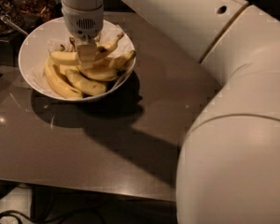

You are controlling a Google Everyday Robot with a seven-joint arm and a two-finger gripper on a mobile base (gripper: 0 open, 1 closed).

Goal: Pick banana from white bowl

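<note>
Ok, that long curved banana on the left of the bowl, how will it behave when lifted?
The banana looks plump and unbruised, so it will probably lift stiffly, not droop. It lies packed against other bananas in the white bowl, so neighbours may shift. Its smooth curved skin could swivel. The gripper sits over the pile.

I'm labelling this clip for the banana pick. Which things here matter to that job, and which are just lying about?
For the job: gripper, down in the bowl; banana beneath it; white bowl.
Lying about: other bananas in the bowl; dark dish at top left; metal handle beside it; cables on the floor.
</note>
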